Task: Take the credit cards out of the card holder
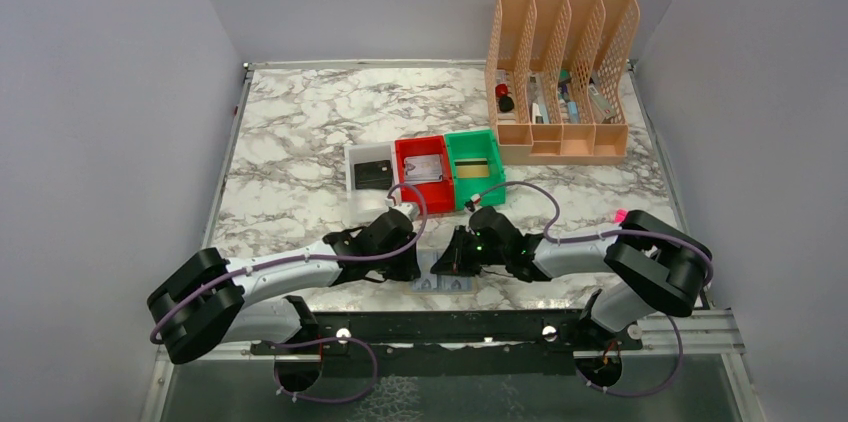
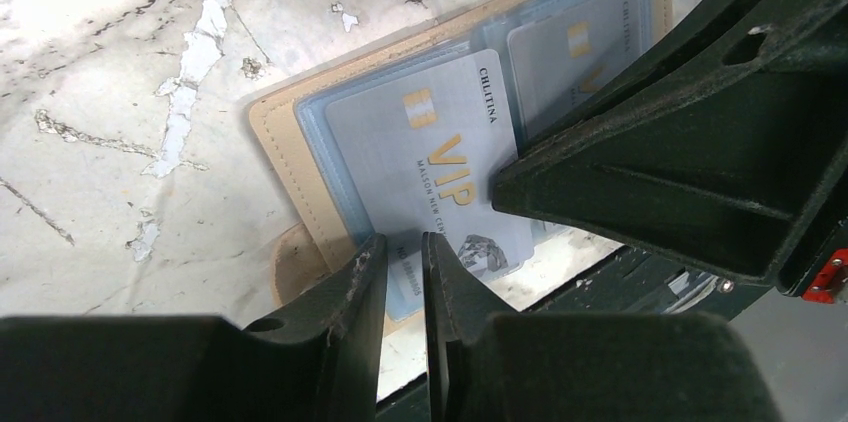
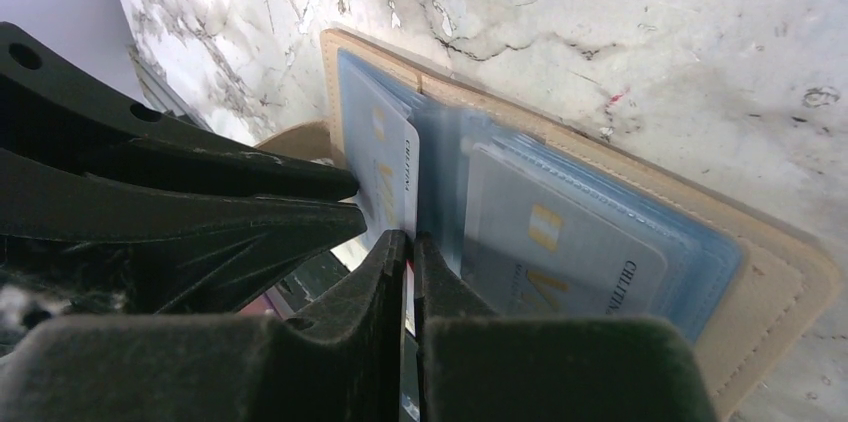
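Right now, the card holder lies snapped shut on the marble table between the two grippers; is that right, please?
Not quite: the card holder lies open, not shut, a silvery card showing inside it in the left wrist view; the rest holds.

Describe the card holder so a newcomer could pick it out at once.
Find the marble table's near edge, between the left hand and the right hand. The card holder lies open there: tan-edged, blue-grey pockets showing silvery cards, unlike the white tray, red tray and green tray behind it.
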### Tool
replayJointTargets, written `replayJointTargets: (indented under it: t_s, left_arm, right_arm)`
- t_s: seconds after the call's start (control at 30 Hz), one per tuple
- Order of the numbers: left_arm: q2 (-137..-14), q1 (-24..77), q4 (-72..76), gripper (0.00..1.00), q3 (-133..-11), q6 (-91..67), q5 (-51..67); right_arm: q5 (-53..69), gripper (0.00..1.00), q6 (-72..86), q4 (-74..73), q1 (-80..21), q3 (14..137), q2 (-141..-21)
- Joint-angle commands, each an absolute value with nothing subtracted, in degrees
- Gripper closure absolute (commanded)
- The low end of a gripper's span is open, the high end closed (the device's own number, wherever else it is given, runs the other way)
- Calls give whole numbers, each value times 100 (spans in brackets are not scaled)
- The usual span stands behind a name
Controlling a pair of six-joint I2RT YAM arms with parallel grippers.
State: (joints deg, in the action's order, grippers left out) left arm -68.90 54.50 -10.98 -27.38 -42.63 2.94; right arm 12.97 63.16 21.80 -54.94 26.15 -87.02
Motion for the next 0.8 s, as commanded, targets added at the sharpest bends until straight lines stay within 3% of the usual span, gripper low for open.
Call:
replayJointTargets:
  t_s: [0.0, 0.47, 0.77]
  left_arm:
    - [-6939, 5484, -1054, 78, -2612, -4280, 176]
    - [-7339, 5484, -1063, 79, -2729, -4288, 154]
    - [-7406, 5484, -1056, 80, -2733, -4299, 147]
  right_arm:
    - [1391, 91, 6345, 2279, -5476, 2574, -8603]
    - [1477, 80, 6404, 2328, -5423, 2390, -8347]
    - [1459, 80, 6459, 2338, -5371, 2279, -8223]
